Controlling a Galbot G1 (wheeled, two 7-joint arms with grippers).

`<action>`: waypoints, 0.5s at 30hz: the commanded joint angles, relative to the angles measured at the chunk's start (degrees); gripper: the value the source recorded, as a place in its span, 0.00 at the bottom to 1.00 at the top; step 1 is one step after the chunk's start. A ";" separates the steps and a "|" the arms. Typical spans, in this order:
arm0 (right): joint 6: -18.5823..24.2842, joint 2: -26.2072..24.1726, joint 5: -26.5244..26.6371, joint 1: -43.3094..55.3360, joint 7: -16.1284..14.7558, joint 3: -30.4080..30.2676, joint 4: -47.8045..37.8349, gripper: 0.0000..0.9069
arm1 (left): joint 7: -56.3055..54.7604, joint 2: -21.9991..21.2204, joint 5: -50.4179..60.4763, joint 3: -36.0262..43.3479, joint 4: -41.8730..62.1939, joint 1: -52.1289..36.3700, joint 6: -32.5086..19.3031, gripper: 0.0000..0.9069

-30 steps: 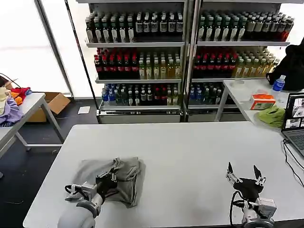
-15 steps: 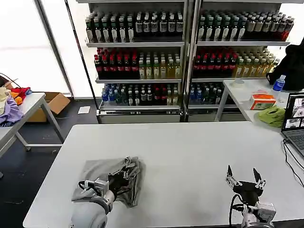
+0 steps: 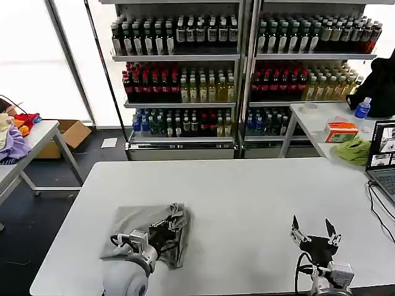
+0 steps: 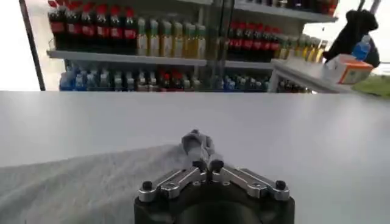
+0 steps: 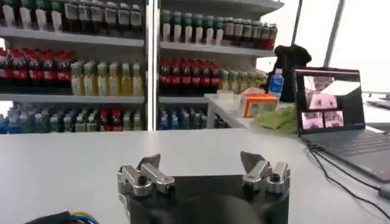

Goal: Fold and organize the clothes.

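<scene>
Left gripper (image 4: 207,164): jaws together, clamped on a pinch of grey fabric that stands up in a small peak between the tips. Seen from the head camera, the same gripper (image 3: 162,230) sits over the T-shirt (image 3: 136,223), toward its right side.

T-shirt: bunched, partly folded heap on the white table (image 3: 247,191), near the front edge, toward the front-left corner. One layer is drawn over another; the outline is irregular, not a tidy rectangle.

Change over the last second: the left arm has travelled rightward along the front edge, carrying the pinched fabric with it. The shirt's left margin has been pulled in and the heap is narrower, with its mass shifted right. Reading: a left-to-right fold is in progress, the carried edge being laid across the body of the shirt. The fold is not yet released, so the layer is not flat.

Right gripper (image 3: 315,232): jaws apart, holding nothing, raised near the front edge toward the front-right corner, well apart from the shirt. It has crept slightly left and toward the front, otherwise idle. In its wrist view (image 5: 204,173) the open fingers frame bare tabletop.

Task status, judged: early to middle; smoothing and further folds remain.
</scene>
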 commanded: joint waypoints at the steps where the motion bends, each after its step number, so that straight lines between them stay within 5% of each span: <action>1: -0.11 0.10 -0.06 0.48 0.18 -0.32 -0.30 1.00 | 0.08 -1.64 -23.58 1.52 -6.99 2.63 -1.45 1.00; 4: -0.22 -0.08 -0.09 0.77 0.33 -0.51 -0.20 1.00 | -2.07 -2.12 -37.47 1.76 -13.64 4.39 0.95 1.00; 9: -0.32 -1.07 0.07 1.49 0.34 -0.69 -0.30 1.00 | -7.04 -0.21 -37.38 -1.42 -17.96 4.61 -0.05 1.00; 15: -0.57 -2.77 0.62 3.35 0.09 -1.82 -0.62 1.00 | -13.02 6.02 -28.31 -14.04 -14.09 4.36 -1.04 1.00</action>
